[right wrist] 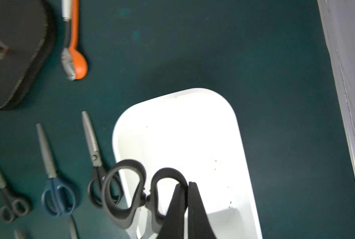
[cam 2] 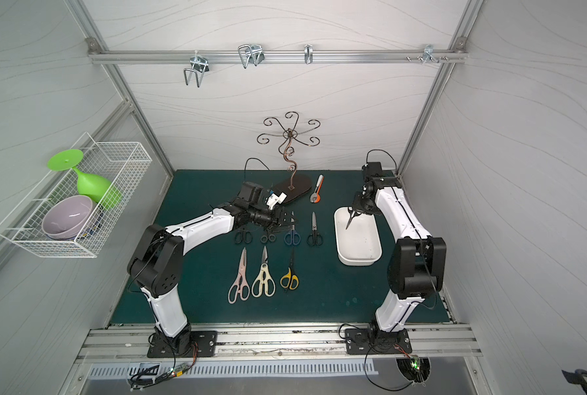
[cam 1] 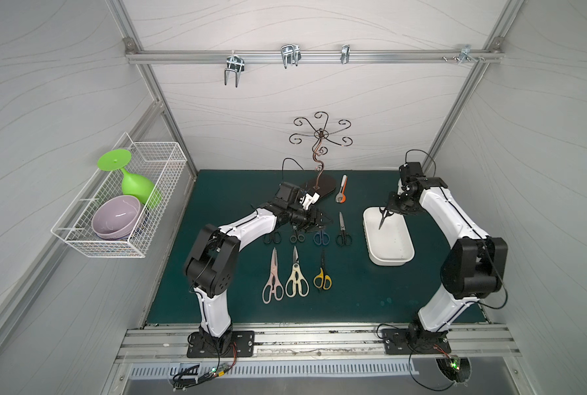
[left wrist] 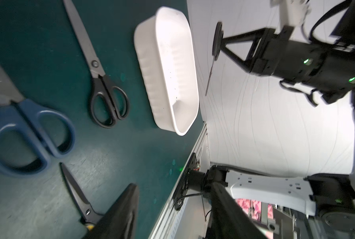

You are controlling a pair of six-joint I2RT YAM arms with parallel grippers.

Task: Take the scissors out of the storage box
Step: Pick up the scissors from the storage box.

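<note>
Black-looped scissors [right wrist: 145,198], rounded storage box [right wrist: 182,134]

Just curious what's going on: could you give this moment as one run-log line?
right tool: shut on black scissors | position: above storage box | left tool: open, empty

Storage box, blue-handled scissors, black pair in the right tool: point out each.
storage box [cam 1: 393,244]: a top view, bare inner floor.
blue-handled scissors [right wrist: 54,184]: right wrist view, where the handles meet the blades.
held black scissors [right wrist: 131,163]: right wrist view, outer curve of one handle loop.
</note>
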